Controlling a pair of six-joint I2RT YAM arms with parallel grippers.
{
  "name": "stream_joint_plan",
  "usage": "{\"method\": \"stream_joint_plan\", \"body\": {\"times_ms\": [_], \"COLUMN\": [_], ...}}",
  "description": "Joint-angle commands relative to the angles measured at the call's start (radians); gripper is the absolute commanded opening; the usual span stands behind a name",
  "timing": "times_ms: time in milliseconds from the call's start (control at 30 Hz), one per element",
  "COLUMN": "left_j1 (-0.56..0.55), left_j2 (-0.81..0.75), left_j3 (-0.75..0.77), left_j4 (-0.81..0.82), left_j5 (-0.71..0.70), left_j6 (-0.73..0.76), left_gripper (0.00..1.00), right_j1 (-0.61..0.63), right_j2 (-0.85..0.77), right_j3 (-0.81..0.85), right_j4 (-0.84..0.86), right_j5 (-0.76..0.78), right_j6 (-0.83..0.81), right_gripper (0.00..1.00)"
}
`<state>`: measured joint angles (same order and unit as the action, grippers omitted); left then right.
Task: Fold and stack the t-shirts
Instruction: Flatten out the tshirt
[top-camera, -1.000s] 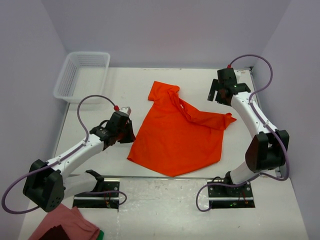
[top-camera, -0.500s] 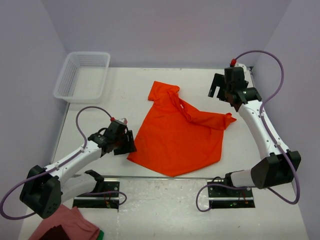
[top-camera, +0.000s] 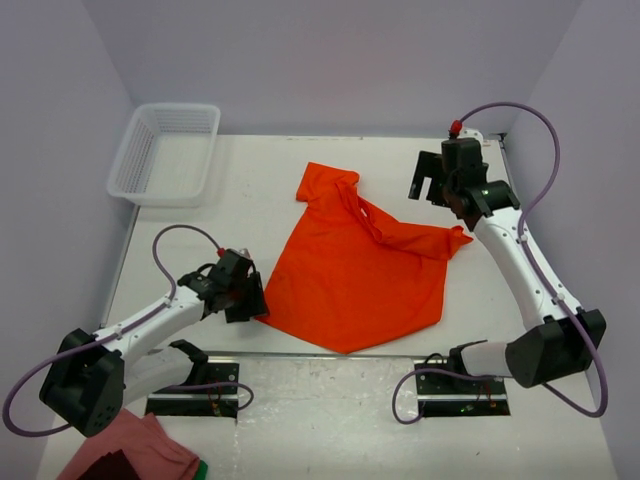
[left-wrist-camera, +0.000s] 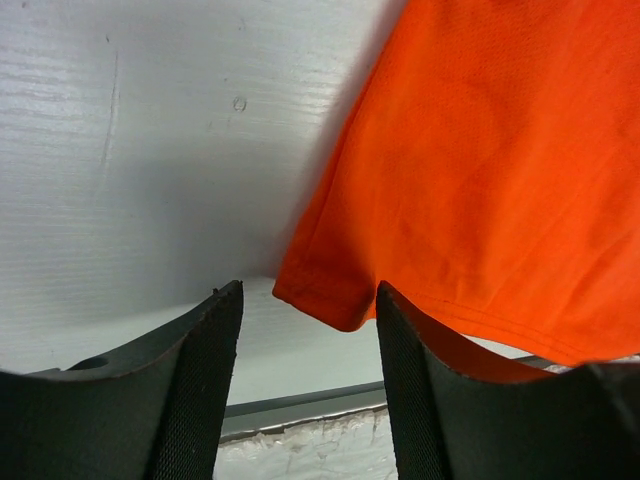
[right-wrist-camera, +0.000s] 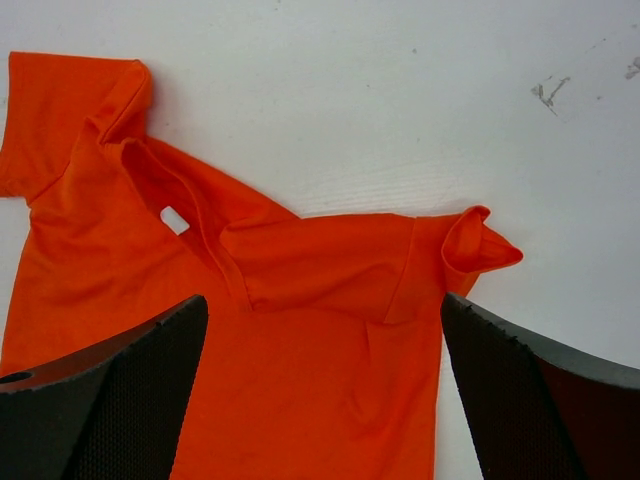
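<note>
While left end effector (left-wrist-camera: 310, 292) gapes, t-shirt (left-wrist-camera: 480, 180) corner lies btwn its jaws.

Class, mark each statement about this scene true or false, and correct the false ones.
1. The orange t-shirt lies on the table, not yet folded. True.
2. The left gripper is clamped on the shirt's hem. False: its jaws stand open, with the shirt's corner showing between them.
3. The white basket holds a folded shirt. False: nothing shows inside it.
4. The right gripper is open and holds nothing. True.
</note>
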<state>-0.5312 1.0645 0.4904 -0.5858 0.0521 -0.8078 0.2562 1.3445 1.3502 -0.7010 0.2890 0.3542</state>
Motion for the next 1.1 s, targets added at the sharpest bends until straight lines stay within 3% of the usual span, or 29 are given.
{"method": "stream_joint_plan", "body": {"times_ms": [0,300,400,500,700,767,833,867,900,1067], "left_j1": [-0.001,0.0,0.0,0.002,-0.001,-0.001,0.0,0.0,0.0,0.0], "left_j2": [0.002,0.022,0.02,0.002,-0.121,-0.182,-0.242,-0.262,-0.296,-0.308], "left_j3": [-0.018,-0.03,-0.027,-0.029,0.002,0.028,0.051,0.051,0.053,0.068], "left_j4": [0.033,0.066,0.063,0.051,0.0,-0.044,-0.088,-0.091,-0.089,-0.083], "left_j5": [0.02,0.022,0.022,0.008,-0.011,-0.037,-0.047,-0.047,-0.047,-0.047], "left_j6": [-0.036,-0.041,-0.041,-0.051,-0.088,-0.096,-0.111,-0.116,-0.119,-0.14], "left_gripper": [0.57,0.47,0.36,0.01,0.0,0.0,0.0,0.0,0.0,0.0], "right_j1": [0.014,0.028,0.031,0.04,0.06,0.074,0.072,0.071,0.071,0.052], "right_j2": [-0.044,-0.056,-0.048,-0.028,0.131,0.195,0.313,0.355,0.389,0.515], "right_j3": [-0.005,-0.011,-0.011,-0.008,0.073,0.144,0.237,0.268,0.283,0.261], "right_j4": [0.032,0.034,0.031,0.04,0.072,0.045,-0.016,-0.043,-0.055,-0.052], "right_j5": [-0.013,-0.014,-0.014,-0.034,-0.23,-0.229,-0.223,-0.22,-0.215,-0.206], "right_j6": [-0.02,-0.027,-0.027,-0.038,-0.08,-0.09,-0.083,-0.087,-0.086,-0.057], "right_gripper": [0.99,0.99,0.99,0.99,0.99,0.98,0.66,0.45,0.02,0.0]}}
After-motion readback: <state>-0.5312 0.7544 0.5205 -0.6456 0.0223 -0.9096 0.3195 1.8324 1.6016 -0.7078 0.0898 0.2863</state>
